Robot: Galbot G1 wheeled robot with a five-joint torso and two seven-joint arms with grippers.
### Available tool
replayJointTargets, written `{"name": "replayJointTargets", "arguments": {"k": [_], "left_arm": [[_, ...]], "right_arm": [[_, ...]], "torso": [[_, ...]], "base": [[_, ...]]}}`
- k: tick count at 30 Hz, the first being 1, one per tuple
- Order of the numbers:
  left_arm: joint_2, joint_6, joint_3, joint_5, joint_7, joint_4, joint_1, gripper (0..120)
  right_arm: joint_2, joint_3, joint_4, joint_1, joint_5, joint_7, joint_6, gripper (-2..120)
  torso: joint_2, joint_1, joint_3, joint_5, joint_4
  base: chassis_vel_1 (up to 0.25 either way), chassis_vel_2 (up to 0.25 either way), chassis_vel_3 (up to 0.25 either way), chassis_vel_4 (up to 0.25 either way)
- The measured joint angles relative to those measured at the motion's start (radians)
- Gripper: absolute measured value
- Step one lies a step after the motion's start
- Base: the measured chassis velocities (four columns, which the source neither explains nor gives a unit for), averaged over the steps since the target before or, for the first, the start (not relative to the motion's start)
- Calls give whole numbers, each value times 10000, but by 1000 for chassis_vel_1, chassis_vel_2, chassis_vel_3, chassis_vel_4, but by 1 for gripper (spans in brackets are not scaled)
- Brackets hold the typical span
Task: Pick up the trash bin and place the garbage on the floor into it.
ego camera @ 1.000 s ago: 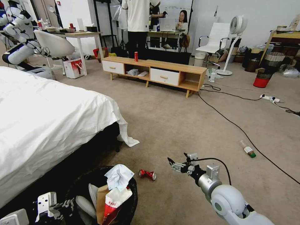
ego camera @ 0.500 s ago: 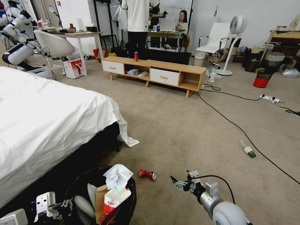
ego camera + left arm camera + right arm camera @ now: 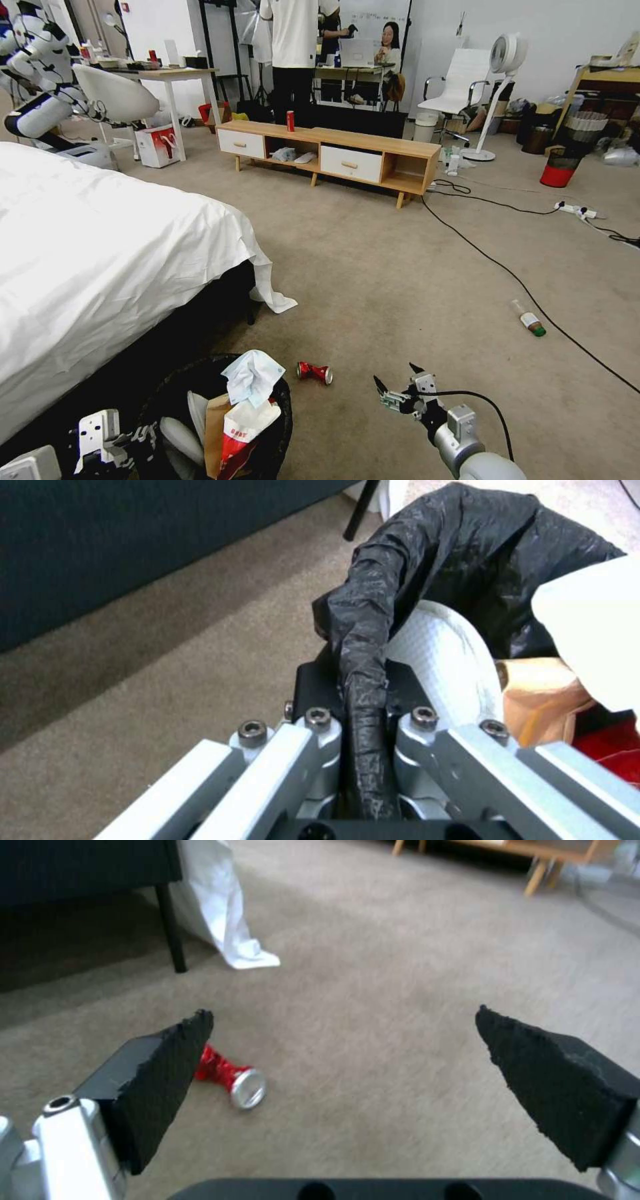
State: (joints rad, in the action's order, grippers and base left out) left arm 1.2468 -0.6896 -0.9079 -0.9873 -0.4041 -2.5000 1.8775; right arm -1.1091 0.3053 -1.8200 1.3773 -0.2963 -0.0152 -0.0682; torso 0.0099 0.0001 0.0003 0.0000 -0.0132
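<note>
Right gripper withdrawn; can leftward.

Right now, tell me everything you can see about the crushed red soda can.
The crushed red soda can is metal by its look, pinched in at the waist, with a silver end facing out. It lies on its side on the floor, between the trash bin and the open right gripper. Nothing else touches it; the gripper's fingers stand apart from it.

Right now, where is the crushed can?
In the head view, the can lies on the carpet, between the bin and the open right gripper.
</note>
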Motion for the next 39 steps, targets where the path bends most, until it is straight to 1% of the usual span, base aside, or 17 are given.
{"name": "replayJointTargets", "arguments": {"k": [3, 5, 10, 13, 14, 15, 18, 20, 26, 28, 31, 39], "left_arm": [[-1, 1, 2, 0, 0, 0, -4, 4], [10, 4, 33, 10, 0, 0, -13, 4], [24, 10, 52, 27, 0, 0, -20, 4], [17, 17, 54, 30, 0, 0, -44, 4], [17, 17, 54, 30, 0, 0, -44, 4], [14, 19, 54, 30, -1, 0, -49, 4], [11, 19, 54, 30, -1, 0, -51, 4], [6, 20, 57, 30, -1, 0, -54, 4], [10, 22, 61, 28, 1, 0, -76, 4], [9, 25, 67, 28, 2, 0, -106, 4], [0, 25, 84, 28, 2, 0, -122, 4], [-6, 28, 123, 33, 4, 0, -133, 4]], "right_arm": [[-86, 137, -29, 91, 202, -64, 130, 100], [-314, 466, -107, 351, 523, -157, 444, 100], [-498, 709, -255, 644, 717, -170, 743, 100], [-765, 938, -319, 954, 1216, -207, 1237, 100], [-765, 938, -319, 954, 1216, -207, 1237, 100], [-920, 1097, -337, 1108, 1377, -297, 1514, 100], [-1071, 1268, -362, 1261, 1461, -386, 1708, 100], [-1302, 1621, -441, 1573, 1607, -557, 2006, 100], [-1544, 1976, -623, 2017, 1866, -720, 2233, 100], [-1689, 2232, -726, 2424, 2100, -914, 2518, 100], [-1735, 2404, -760, 2676, 2235, -1051, 2711, 100], [-1838, 2499, -755, 2819, 2277, -1196, 2853, 100]], "torso": [[-1, 0, 0, -1, 0], [0, 0, 0, 0, -1], [0, 0, 0, 0, -1], [0, 0, 0, 0, -1], [0, 0, 0, 0, -1], [0, 0, 0, 0, -1], [0, 0, 0, 0, 0], [0, 0, 0, 0, -1], [0, 0, 0, 0, -1], [0, 0, 0, 0, -1], [0, 0, 0, -1, -2], [0, 0, 0, 0, 0]], "base": [[0, 0, 0, 0], [0, 0, 0, 0], [0, 0, 0, 0], [0, 0, 0, 0], [0, 0, 0, 0], [0, 0, 0, 0], [0, 0, 0, 0], [0, 0, 0, 0], [0, 0, 0, 0], [0, 0, 0, 0], [0, 0, 0, 0], [0, 0, 0, 0]]}}
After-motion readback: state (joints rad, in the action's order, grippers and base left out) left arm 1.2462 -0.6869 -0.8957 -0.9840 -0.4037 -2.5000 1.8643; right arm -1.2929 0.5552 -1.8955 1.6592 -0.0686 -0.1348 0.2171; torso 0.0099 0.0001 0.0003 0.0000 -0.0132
